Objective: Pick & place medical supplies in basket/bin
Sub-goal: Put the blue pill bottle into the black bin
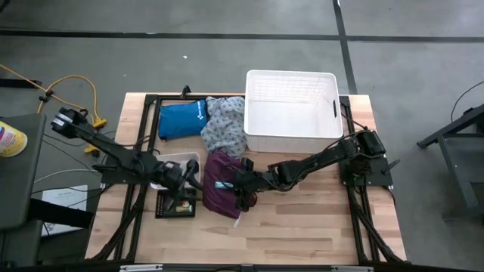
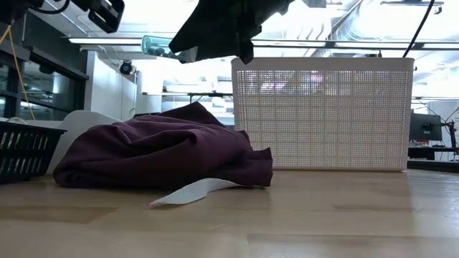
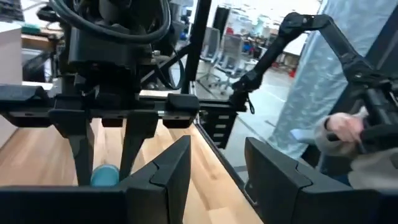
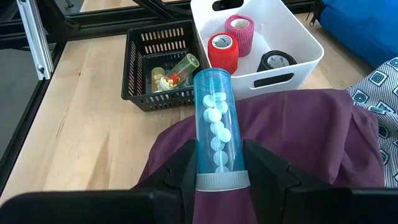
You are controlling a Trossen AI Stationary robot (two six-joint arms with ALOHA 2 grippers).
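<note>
While the wooden table (image 1: 302, 219) is standing on a grey floor seen from above, the right gripper (image 1: 240, 183) is hovering over the maroon garment (image 1: 221, 189). At table height, the garment is lying beside the lattice basket (image 2: 323, 115). From the right wrist, the fingers are clamping a blue vial (image 4: 216, 127) of white pills above the garment; the left gripper (image 3: 214, 168) is sitting parted, holding nothing.

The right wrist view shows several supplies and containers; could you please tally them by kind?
Tape rolls in the white tray: 3, namely red, pink, black
Pill tubes: 3, a blue one in the right hand, two clear ones in the black crate
Containers: 2
Total: 8
</note>
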